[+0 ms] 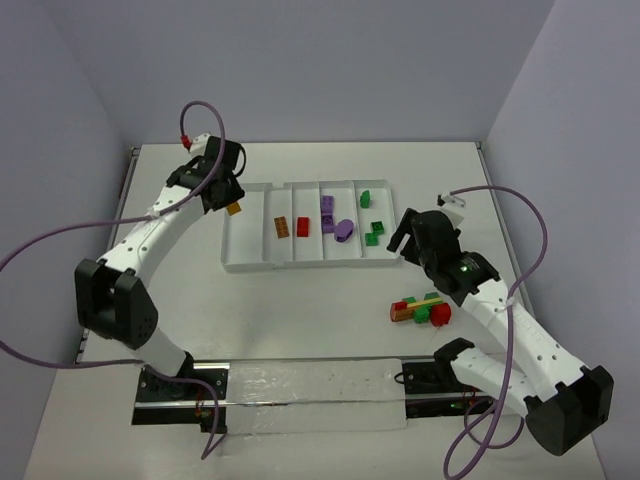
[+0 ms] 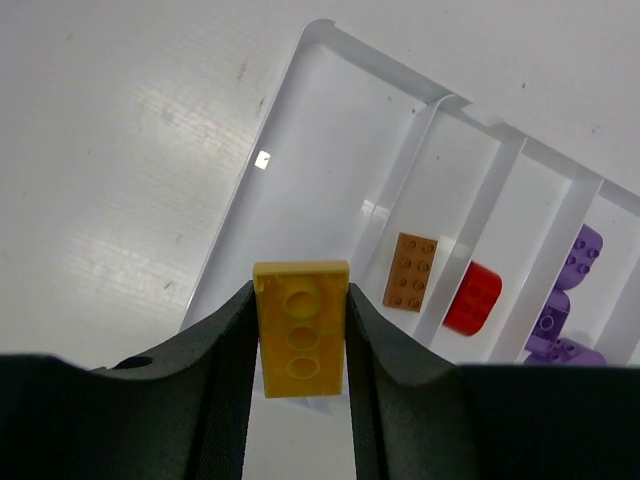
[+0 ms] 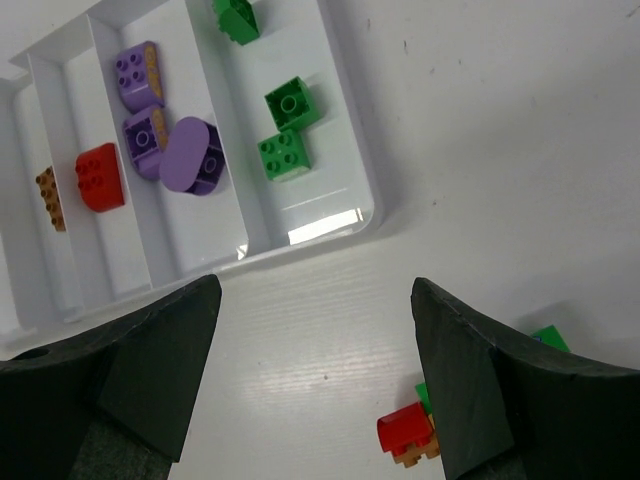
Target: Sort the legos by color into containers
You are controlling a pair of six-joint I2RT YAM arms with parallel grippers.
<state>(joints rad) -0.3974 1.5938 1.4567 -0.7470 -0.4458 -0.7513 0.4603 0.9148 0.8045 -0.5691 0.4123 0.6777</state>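
Jaws: L gripper (image 1: pixel 226 201) clamped on yellow brick (image 2: pixel 301 325) at tray's (image 1: pixel 232 262) 9 o'clock edge; R gripper (image 3: pixel 315 300) spread wide, holding nothing. Step: delivering yellow. Next, prob.: centre over bare end slot (image 1: pixel 250 230), lower, release. Pile (image 1: pixel 420 310) waits at tray's 5 o'clock.

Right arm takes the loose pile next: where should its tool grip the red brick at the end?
Probably from straight above, pinching the red brick across its near and far faces. A green brick sits tight against the side facing the pile, leaving no finger room there.
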